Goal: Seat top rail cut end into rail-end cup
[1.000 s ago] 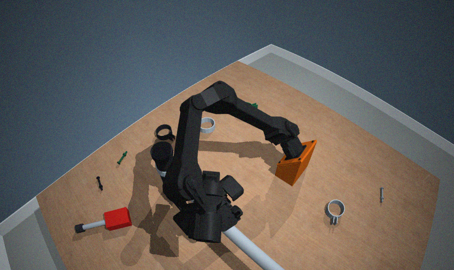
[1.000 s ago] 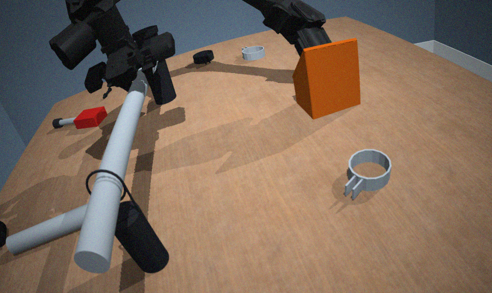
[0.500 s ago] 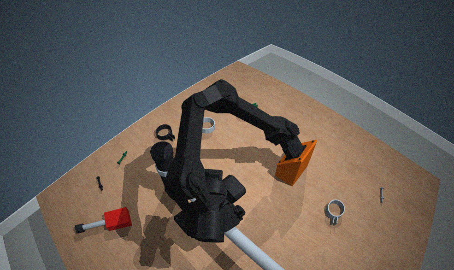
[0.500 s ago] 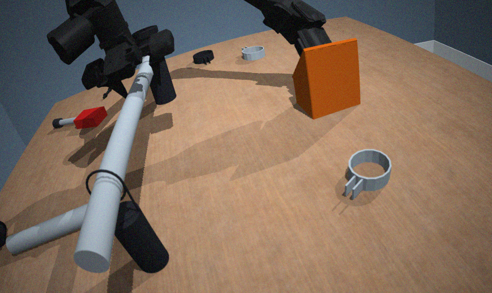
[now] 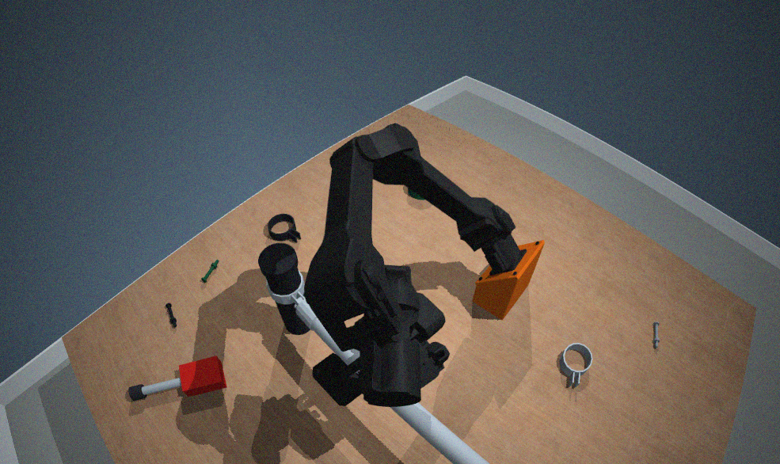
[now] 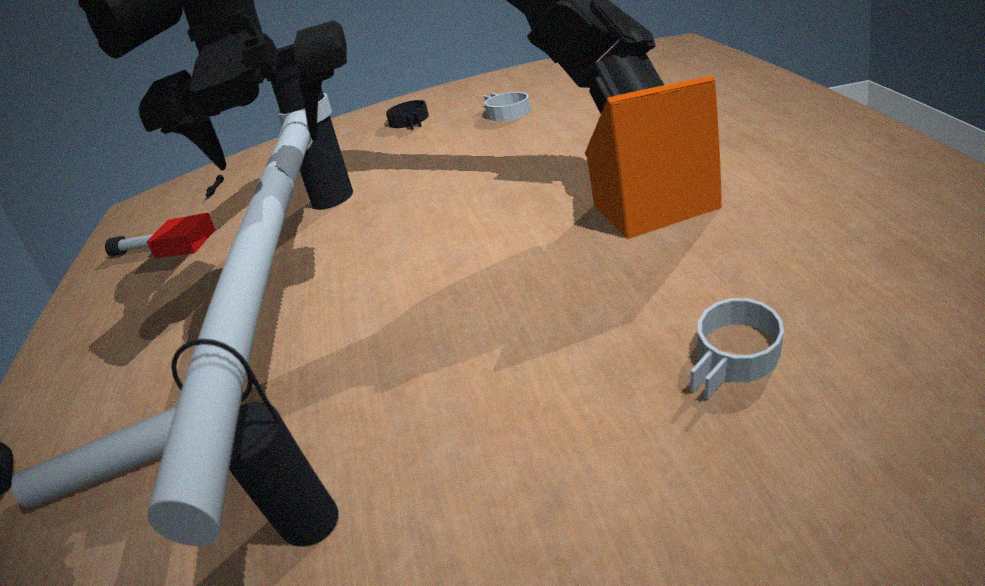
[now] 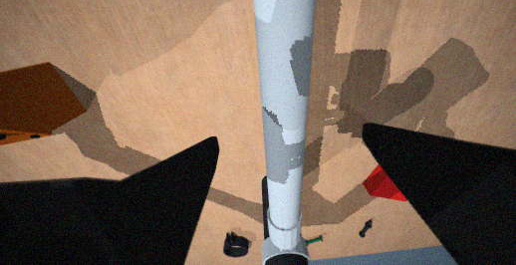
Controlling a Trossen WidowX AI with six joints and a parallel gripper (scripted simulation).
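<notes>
The pale grey rail (image 5: pixel 439 429) (image 6: pixel 237 291) (image 7: pixel 286 49) runs through the black loop cap (image 6: pixel 173 363) at its near end. Its far end meets the pale fitting on the brace band (image 5: pixel 286 296), high on the big black post (image 5: pixel 293 320) (image 6: pixel 327 167), just below the post cap (image 5: pixel 278 262). In the wrist view the rail runs into the cup's collar (image 7: pixel 284 227); the depth inside is hidden. My gripper (image 6: pixel 268 153) (image 7: pixel 288 136) is open around the rail near the post, with visible gaps between both fingers and the rail.
The orange wedge (image 5: pixel 502 294) (image 6: pixel 670 160) bears the arm's base. A red block (image 5: pixel 202 375) (image 6: pixel 179 236) with a grey tube lies left. A loose grey band (image 5: pixel 564 368) (image 6: pixel 756 367) and a black band (image 5: pixel 269 230) lie on the table. A black post (image 6: pixel 284 473) stands beneath the loop cap.
</notes>
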